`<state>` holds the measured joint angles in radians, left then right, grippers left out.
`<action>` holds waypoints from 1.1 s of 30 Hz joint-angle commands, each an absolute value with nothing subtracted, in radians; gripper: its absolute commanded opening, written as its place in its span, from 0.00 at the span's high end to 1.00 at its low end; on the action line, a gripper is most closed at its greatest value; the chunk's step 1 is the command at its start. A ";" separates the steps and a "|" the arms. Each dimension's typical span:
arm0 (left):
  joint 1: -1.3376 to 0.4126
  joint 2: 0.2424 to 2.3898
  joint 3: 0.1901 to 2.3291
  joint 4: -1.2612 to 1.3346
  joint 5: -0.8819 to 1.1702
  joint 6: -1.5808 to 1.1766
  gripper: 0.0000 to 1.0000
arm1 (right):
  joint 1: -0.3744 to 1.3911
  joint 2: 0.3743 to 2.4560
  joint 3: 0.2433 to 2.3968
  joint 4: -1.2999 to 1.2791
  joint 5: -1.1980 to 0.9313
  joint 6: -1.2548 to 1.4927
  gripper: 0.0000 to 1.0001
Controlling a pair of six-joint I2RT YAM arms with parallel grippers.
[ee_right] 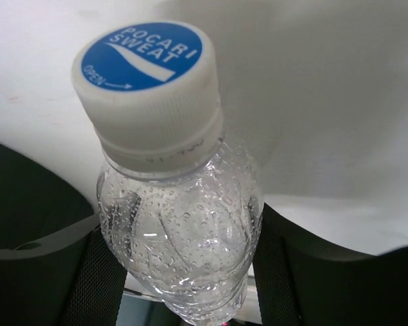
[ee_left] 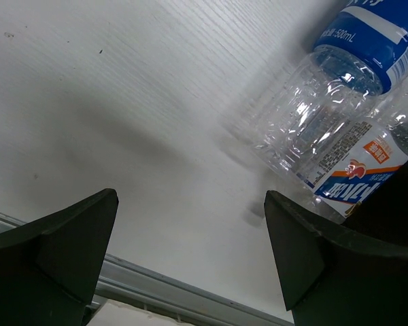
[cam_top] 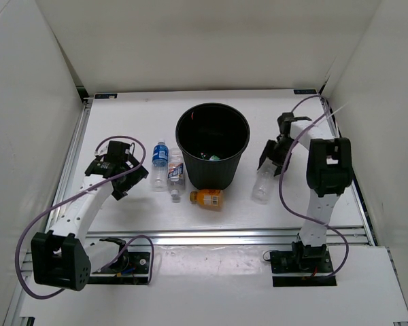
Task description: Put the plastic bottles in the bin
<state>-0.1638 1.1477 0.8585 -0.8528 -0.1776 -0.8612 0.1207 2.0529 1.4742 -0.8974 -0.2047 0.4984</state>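
Note:
The black bin (cam_top: 190, 146) stands at the table's middle, with a bit of green (cam_top: 214, 157) showing in its bottom. My right gripper (cam_top: 270, 157) is shut on the plain clear bottle (cam_top: 262, 185) to the right of the bin. In the right wrist view the gripper (ee_right: 180, 268) squeezes the bottle's body (ee_right: 180, 224), white cap pointing toward the camera. The blue-cap bottle (cam_top: 160, 163) and the white-label bottle (cam_top: 176, 173) lie side by side left of the bin. The orange bottle (cam_top: 207, 198) lies in front of it. My left gripper (cam_top: 128, 183) is open and empty, left of the two bottles (ee_left: 340, 81), (ee_left: 357, 166).
White walls close in the table on three sides. A metal rail (cam_top: 224, 238) runs along the near edge, with both arm bases in front of it. Purple cables loop from each arm.

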 commanded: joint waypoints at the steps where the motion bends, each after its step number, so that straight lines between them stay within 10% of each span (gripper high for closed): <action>1: -0.167 1.114 0.856 -0.838 -0.192 -0.857 0.00 | 0.037 1.933 1.445 -0.963 -0.109 0.526 0.67; 20: -0.178 1.393 1.103 -0.758 -0.015 -0.733 0.00 | 0.053 1.790 2.331 -0.786 -0.560 0.680 0.66; 23: -0.178 1.443 1.155 -0.758 -0.015 -0.723 0.00 | 0.156 1.838 2.378 -0.785 -0.569 0.638 0.57; 27: -0.187 1.505 1.209 -0.758 -0.015 -0.723 0.00 | 0.262 1.881 2.370 -0.827 -0.627 0.568 0.00; 33: -0.209 1.577 1.258 -0.749 -0.035 -0.689 0.00 | 0.215 1.769 2.274 -0.864 -0.583 0.515 0.00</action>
<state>-0.1913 1.5673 1.2186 -0.7643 -0.0330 -0.7235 0.2703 1.8793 2.3016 -0.8658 -0.5800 0.5644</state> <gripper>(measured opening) 1.000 0.998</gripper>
